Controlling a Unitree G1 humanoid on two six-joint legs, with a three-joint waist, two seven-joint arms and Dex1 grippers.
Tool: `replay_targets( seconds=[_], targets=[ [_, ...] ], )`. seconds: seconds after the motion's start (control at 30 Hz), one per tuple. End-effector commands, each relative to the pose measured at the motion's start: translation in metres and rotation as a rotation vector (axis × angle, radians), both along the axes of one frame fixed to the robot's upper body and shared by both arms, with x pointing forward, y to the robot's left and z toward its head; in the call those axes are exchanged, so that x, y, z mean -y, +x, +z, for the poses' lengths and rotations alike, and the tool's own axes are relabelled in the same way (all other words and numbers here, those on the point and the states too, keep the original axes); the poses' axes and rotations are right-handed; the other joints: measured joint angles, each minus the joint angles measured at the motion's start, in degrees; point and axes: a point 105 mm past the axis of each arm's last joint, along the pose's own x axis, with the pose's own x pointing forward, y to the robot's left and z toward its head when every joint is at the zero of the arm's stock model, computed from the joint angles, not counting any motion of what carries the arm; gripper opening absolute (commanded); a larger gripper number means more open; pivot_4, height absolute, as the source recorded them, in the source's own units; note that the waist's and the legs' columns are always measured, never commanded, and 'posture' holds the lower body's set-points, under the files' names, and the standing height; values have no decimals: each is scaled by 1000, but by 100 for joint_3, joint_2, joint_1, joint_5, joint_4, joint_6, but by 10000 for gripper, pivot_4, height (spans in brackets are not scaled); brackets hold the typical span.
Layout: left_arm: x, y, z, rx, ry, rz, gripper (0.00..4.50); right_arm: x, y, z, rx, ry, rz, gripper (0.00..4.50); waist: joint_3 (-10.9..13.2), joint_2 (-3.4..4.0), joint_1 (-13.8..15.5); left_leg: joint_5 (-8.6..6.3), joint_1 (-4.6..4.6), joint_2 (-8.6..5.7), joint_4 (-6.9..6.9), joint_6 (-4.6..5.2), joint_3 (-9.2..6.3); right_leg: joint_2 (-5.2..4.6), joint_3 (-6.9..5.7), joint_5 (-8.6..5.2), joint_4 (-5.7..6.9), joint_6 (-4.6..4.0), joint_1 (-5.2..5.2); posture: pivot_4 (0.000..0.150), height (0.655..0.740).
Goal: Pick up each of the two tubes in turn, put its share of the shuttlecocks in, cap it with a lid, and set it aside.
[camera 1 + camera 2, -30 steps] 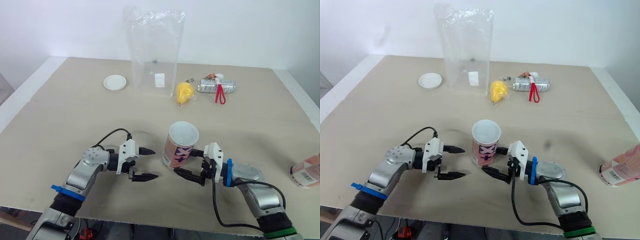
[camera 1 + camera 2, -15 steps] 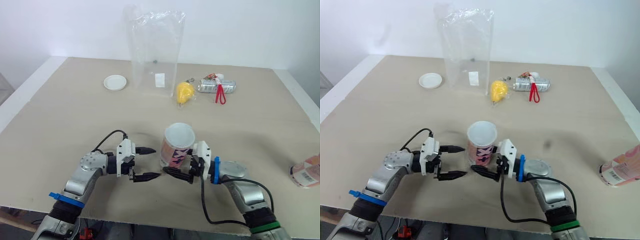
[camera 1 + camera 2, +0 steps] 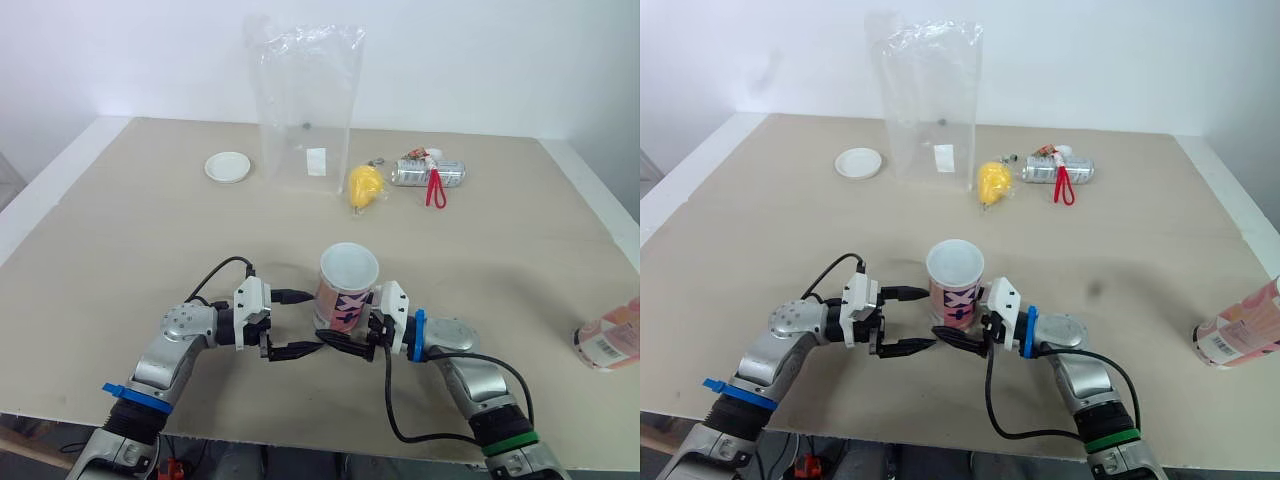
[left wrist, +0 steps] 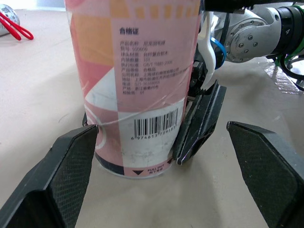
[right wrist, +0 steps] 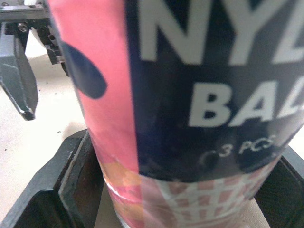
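A pink and navy printed tube (image 3: 345, 298) stands upright with its top open, near the table's front edge. My right gripper (image 3: 352, 336) is shut on the tube's lower part, one finger (image 5: 71, 185) on each side of it. From the other side my left gripper (image 3: 299, 323) stands open, fingers spread wide. Its one finger (image 4: 71, 175) sits close beside the tube's base (image 4: 133, 156). A second pink tube (image 3: 608, 340) lies at the table's right edge. A white lid (image 3: 228, 167) rests at the back left.
A tall clear plastic bag (image 3: 305, 105) stands at the back centre. Beside it lie a yellow item (image 3: 365, 185) and a silver can with a red loop (image 3: 430, 172). The table's front edge (image 3: 330, 435) runs just under both arms.
My right gripper has moved left and closed around the tube's base, shifting the tube slightly left. My left gripper has come closer to the tube and stays open.
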Motion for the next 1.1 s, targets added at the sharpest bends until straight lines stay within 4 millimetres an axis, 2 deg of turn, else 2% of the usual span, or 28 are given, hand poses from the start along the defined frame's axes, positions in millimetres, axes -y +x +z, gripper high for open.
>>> replay_targets(
  seconds=[0.03,0.37,0.5,0.53,0.8,0.97,1.03,1.1],
  targets=[
    [-5,4,9,53,-3,10,45000,-6,1,-7,-26,-10,15,44106,0,0,-3,0,1,2,0,0,0,2,0,1,0,-1,0,1500,7400],
    [-4,5,9,57,0,14,45000,-6,4,-5,-26,-4,20,44106,0,0,-3,4,2,6,0,-6,1,5,0,6,1,-6,-1,1500,7400],
    [-6,6,8,63,7,23,45000,-5,4,-7,-29,-10,25,33663,0,0,-2,5,1,6,0,-6,1,5,0,6,1,-6,-1,1500,7400],
    [-7,7,8,63,9,25,45000,-5,4,-6,-28,-10,26,32258,0,0,-2,5,1,6,-1,-7,1,5,0,6,1,-6,-1,1500,7400],
    [-5,9,9,74,9,24,45000,3,3,0,-15,6,-14,31964,0,0,3,5,1,5,-3,-7,0,5,1,5,1,-5,-1,1500,7400],
    [2,4,12,74,3,-20,45000,38,6,20,6,124,-265,31964,1,1,57,5,-13,-7,-7,-8,-10,1,3,-5,1,2,-3,1500,7400],
    [3,3,12,72,4,-30,45000,57,7,26,18,159,-386,31964,1,1,67,5,-25,-16,-7,-8,-11,-7,3,-5,-1,1,-9,1500,7400],
    [5,2,13,69,6,-51,45000,86,9,33,50,193,-571,31964,1,2,69,5,-35,-23,-7,-8,-10,-15,3,-4,-2,1,-16,1500,7400]
  ],
)
